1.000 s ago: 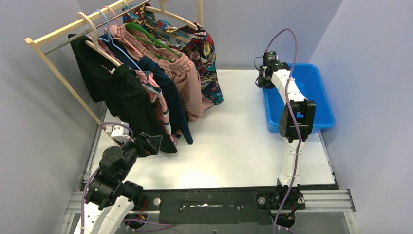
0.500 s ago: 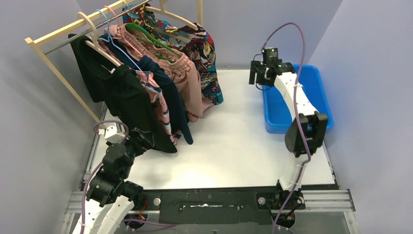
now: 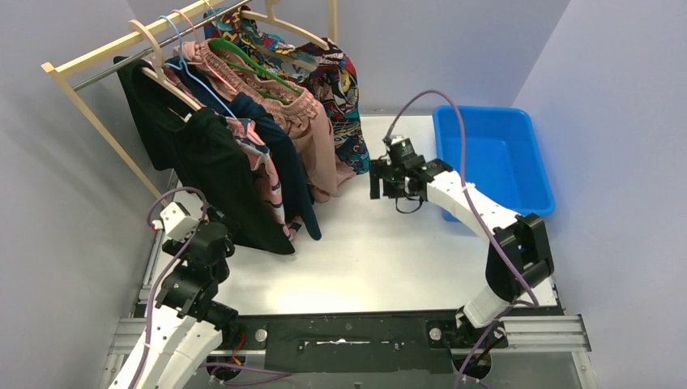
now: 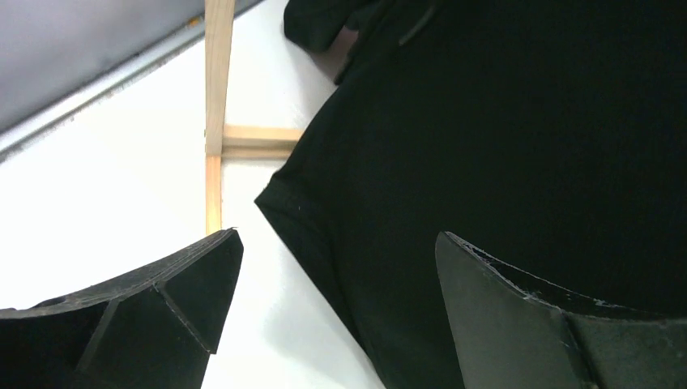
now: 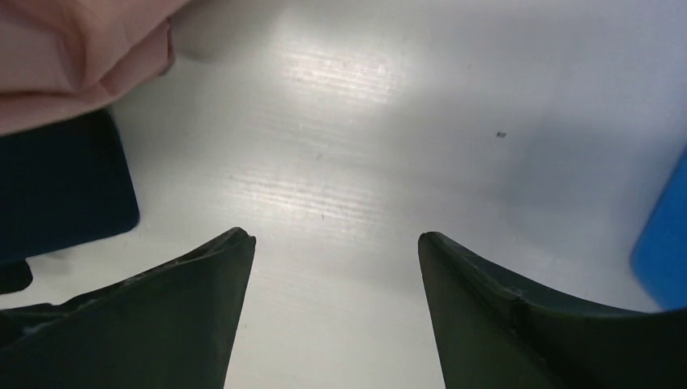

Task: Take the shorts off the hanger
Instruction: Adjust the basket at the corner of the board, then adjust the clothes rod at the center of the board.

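Shorts [image 3: 267, 138] are hanging bunched on hangers [image 3: 152, 39], so the left hand [image 4: 336, 243] is gaping empty at the black pair [image 4: 526, 121]'s hem while the right hand [image 5: 336, 239] is hovering open, empty.

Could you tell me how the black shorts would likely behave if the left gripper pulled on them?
Probably floppy: the black shorts hang in loose folds. Likely light, as a slim hanger bears them. A tug might swing the hanger too.

A lab test cell: plain walls [image 3: 616, 121] enclose a white table [image 3: 389, 251].
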Controlling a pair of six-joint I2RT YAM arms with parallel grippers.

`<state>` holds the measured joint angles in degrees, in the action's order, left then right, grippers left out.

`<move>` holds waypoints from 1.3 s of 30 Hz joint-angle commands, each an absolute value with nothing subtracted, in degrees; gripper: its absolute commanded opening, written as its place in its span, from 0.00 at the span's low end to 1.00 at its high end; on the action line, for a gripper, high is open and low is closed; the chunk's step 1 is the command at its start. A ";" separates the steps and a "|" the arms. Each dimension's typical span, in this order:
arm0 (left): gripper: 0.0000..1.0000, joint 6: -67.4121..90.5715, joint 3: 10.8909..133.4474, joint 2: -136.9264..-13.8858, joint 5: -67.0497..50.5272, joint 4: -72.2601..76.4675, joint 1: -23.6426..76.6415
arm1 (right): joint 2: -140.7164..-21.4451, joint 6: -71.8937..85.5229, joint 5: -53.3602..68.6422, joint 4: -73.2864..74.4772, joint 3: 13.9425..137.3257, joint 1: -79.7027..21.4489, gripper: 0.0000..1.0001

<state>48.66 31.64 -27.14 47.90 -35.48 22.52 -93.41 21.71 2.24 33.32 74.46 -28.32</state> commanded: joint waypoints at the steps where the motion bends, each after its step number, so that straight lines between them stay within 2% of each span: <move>1: 0.92 39.82 31.52 -29.65 52.44 -24.43 22.59 | -84.11 27.86 3.28 23.22 69.91 -29.52 0.76; 4: 0.93 37.51 31.93 -32.04 55.68 -21.53 21.70 | -80.87 29.96 4.03 19.17 66.11 -30.63 0.77; 9: 0.93 34.70 34.68 -32.58 54.46 -21.26 17.34 | -79.14 31.68 3.59 19.41 62.48 -31.53 0.77; 12: 0.93 37.01 37.43 -32.12 63.12 -25.62 16.79 | -77.88 32.88 2.92 19.50 60.29 -31.96 0.77; 14: 0.93 30.79 38.36 -31.79 67.58 -21.07 16.75 | -76.58 34.02 2.86 18.61 58.46 -32.07 0.77; 18: 0.95 12.79 34.71 -32.73 68.01 -3.02 16.15 | -74.32 36.02 3.08 17.41 56.12 -32.24 0.77; 22: 0.97 4.05 29.98 -35.22 64.33 11.14 11.24 | -73.55 36.28 2.68 18.69 56.60 -32.60 0.77; 26: 0.97 9.96 31.57 -37.82 52.46 10.24 0.41 | -73.01 35.92 1.51 21.32 58.00 -32.79 0.78; 30: 0.98 2.99 31.53 -40.67 46.39 20.41 -0.19 | -72.07 35.77 0.39 23.03 58.18 -32.81 0.78; 39: 0.98 -0.78 32.60 -49.06 35.18 27.24 -4.22 | -70.21 37.21 0.22 24.09 58.95 -33.03 0.78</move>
